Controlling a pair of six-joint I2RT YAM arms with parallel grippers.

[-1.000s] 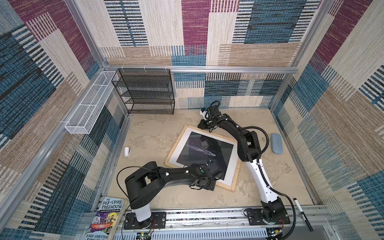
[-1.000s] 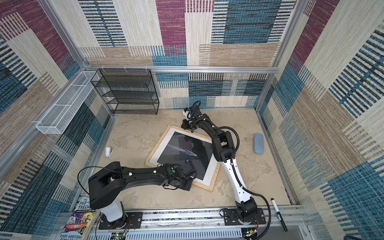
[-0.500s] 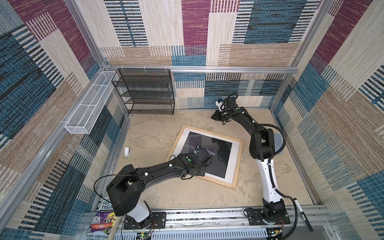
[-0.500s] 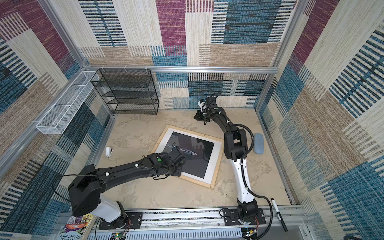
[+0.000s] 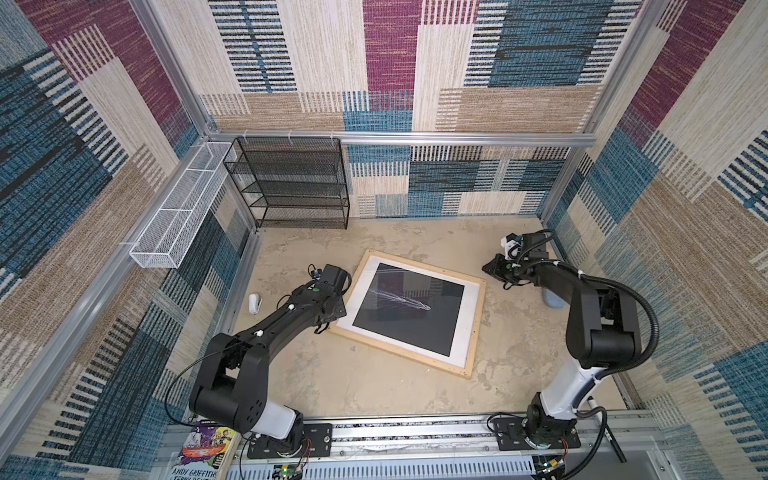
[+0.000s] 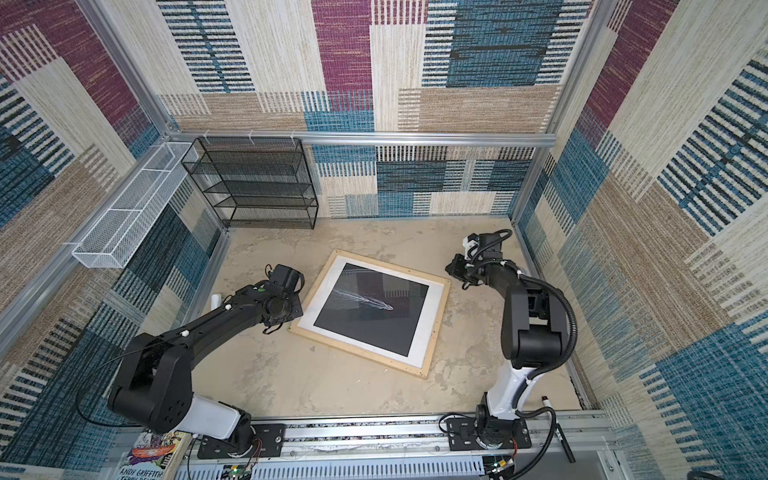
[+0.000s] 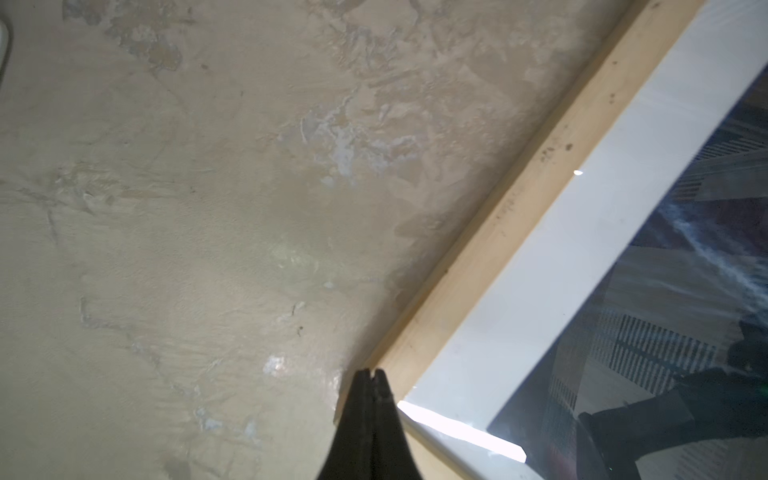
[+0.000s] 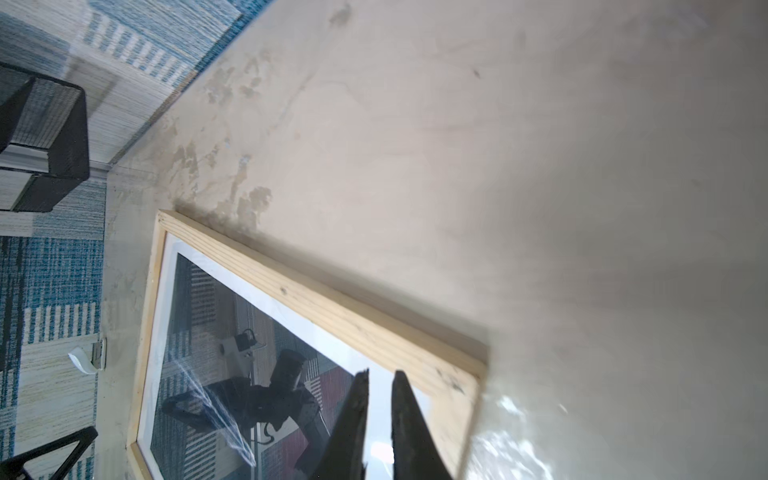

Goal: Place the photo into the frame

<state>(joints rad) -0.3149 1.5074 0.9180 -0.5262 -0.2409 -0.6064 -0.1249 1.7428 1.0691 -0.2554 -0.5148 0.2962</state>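
Both top views show a large rectangular picture frame of pale wooden rails (image 5: 474,328) (image 6: 436,328) lying flat on the mottled beige table (image 5: 374,395), a little right of the picture's centre and turned askew to the table edges. The black print with a thin white streak and white margin, the photo (image 5: 409,313) (image 6: 372,309), sits inside the rails with its margin showing on all four sides. Its glossy face mirrors the patterned walls.

In the left wrist view, the left gripper (image 7: 371,371) has its two dark fingers pressed together with nothing between them. The tips are at the outer edge of a wooden rail; whether they touch it cannot be told. In the top views that arm reaches the frame's left rail near its lower left corner.

In the right wrist view, the right gripper (image 8: 380,374) has its fingers a little apart and holds nothing. In a top view the right gripper (image 5: 492,270) is just off the frame's upper right corner, clear of the wood.

A black wire-mesh shelf rack (image 5: 291,183) stands at the back wall, upper left of the frame, and a white wire basket (image 5: 178,208) hangs on the left wall. A small white object (image 5: 254,302) lies at the table's left edge.
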